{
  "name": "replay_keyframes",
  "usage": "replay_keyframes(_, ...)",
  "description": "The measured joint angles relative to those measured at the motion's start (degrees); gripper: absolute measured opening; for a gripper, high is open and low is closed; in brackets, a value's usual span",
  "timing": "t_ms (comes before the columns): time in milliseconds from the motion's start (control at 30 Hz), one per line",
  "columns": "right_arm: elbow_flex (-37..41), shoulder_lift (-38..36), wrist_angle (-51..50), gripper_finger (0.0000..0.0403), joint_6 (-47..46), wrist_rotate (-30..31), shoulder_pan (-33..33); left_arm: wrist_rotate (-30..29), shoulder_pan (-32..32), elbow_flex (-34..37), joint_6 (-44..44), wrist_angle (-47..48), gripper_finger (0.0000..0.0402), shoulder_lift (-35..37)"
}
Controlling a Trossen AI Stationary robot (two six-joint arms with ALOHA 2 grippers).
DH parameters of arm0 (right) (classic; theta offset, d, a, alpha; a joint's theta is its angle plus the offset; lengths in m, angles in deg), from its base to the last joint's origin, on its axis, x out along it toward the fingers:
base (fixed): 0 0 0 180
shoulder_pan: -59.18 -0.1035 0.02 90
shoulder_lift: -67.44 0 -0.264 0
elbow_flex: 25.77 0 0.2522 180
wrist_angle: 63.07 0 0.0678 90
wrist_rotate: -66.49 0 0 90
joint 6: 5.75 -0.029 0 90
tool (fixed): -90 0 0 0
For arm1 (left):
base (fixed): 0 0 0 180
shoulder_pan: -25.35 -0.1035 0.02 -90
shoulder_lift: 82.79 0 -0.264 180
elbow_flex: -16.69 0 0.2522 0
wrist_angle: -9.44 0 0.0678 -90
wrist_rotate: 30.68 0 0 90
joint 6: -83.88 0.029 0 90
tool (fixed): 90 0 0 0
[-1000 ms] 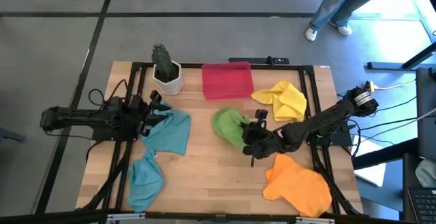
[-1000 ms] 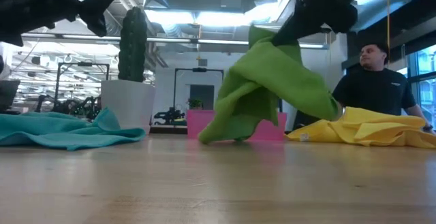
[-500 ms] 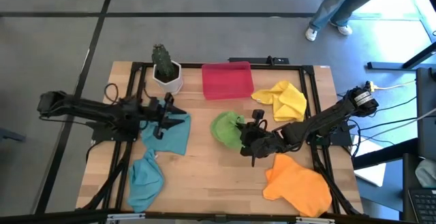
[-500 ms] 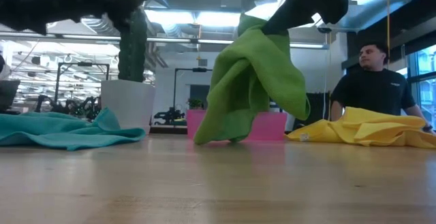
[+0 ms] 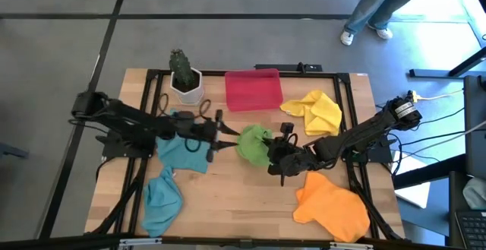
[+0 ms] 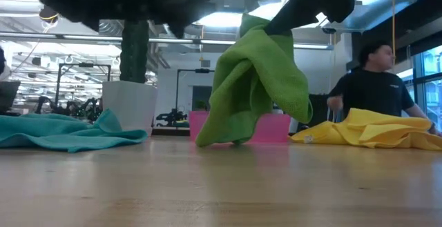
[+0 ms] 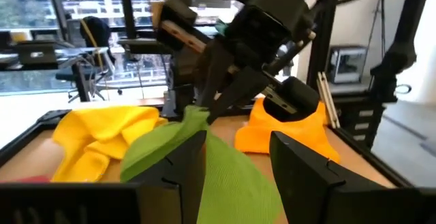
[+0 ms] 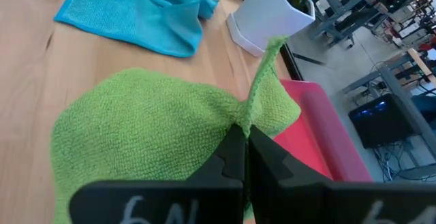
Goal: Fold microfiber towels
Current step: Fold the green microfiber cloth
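Lime green microfiber towel (image 5: 254, 143) hangs mid-surface, between the rigid red rectangular tray (image 5: 253, 89) and the orange towel (image 5: 334, 206), pinched at one corner by the right gripper (image 5: 281, 156); its fingers are closed tight on a peak of cloth, clear in the right wrist view. Low view shows the towel (image 6: 252, 82) draped in loose folds from that pinch, lower hem touching the wooden surface (image 5: 228, 197). Left gripper (image 5: 222, 134) reaches in just beside the green towel, fingers partly spread and holding nothing; in its wrist view the cloth (image 7: 204, 163) lies between and just ahead of them. Handling judgement: light, limp, slightly grippy fabric that will not hold shape and bunches easily, so a second hold belongs on a free corner or along the hem edge, not in the bulk of the folds. Yellow towel (image 5: 315, 112) and two teal-blue towels (image 5: 186, 150) lie unfolded.
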Motion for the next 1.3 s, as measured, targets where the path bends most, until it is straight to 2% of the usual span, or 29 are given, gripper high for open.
replay_keyframes(133, 0.0, 0.0, 0.0, 0.0004, 0.0, -2.0, 0.0, -0.2, 1.1, -4.6, 4.0, 0.1, 0.0151, -4.9)
replay_keyframes(333, 0.0, 0.0, 0.6, 0.0004, 0.0, -2.9, 0.0, -5.3, 2.0, -8.4, 8.3, 1.8, 0.0151, -7.9)
replay_keyframes(467, 0.0, 0.0, 2.0, 0.0004, 0.6, -3.2, 0.0, -5.6, 2.4, -9.5, 9.7, 3.8, 0.0151, -9.4)
replay_keyframes(667, 0.0, 0.0, 5.3, 0.0006, 2.9, -7.6, 0.0, -6.1, 2.4, -10.3, 10.2, 3.9, 0.0151, -10.6)
replay_keyframes(900, 0.0, 0.0, 4.5, 0.0008, 1.6, -8.5, -0.7, -11.8, 3.0, -10.3, 12.9, 5.1, 0.0151, -10.6)
replay_keyframes(1167, 0.0, 0.0, 4.4, 0.0009, 1.5, -8.5, -1.2, -11.2, 4.1, -10.3, 15.1, 6.1, 0.0151, -10.6)
replay_keyframes(1300, 0.0, 0.0, 4.4, 0.0009, 1.4, -8.5, -1.2, -8.8, 5.2, -10.3, 18.5, 6.1, 0.0151, -10.6)
